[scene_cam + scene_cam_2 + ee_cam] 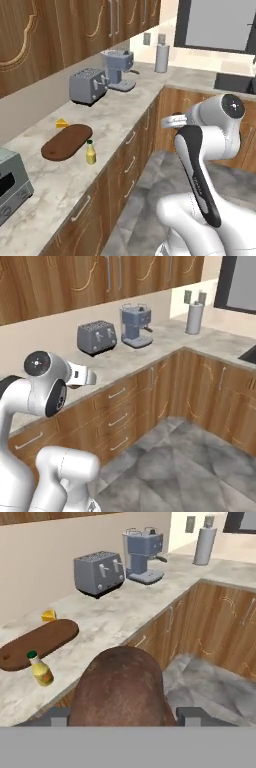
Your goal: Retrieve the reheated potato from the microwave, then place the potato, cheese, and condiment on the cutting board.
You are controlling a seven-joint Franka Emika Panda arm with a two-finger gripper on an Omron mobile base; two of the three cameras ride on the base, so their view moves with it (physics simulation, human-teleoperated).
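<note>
The gripper [122, 714] holds the potato [119, 687] between its two dark finger tips, one at each side of the brown lump, which bulges large in the foreground of the hand view. The potato is up in the air, off the edge of the surface [115, 112], over the drawer fronts and the grey floor [185, 466].

Beyond it on the marble surface lies the cutting board [37, 643], a flat dark-brown oblong with nothing on it. The condiment [40, 669] stands upright just beside the board's near long edge, close to the surface's front lip, apart from the board or barely touching it; I cannot tell which. The cheese [48, 615] sits at the far side of the board near the wall, just off the board's rounded end.

Farther along the surface stand a grey toaster [88, 85] and, next to it, a blue-grey coffee machine [119, 70]. Near the corner is an upright paper towel roll [162, 58]. At the lower left edge of the left base view shows part of a pale grey-green toaster oven [11, 182].
</note>
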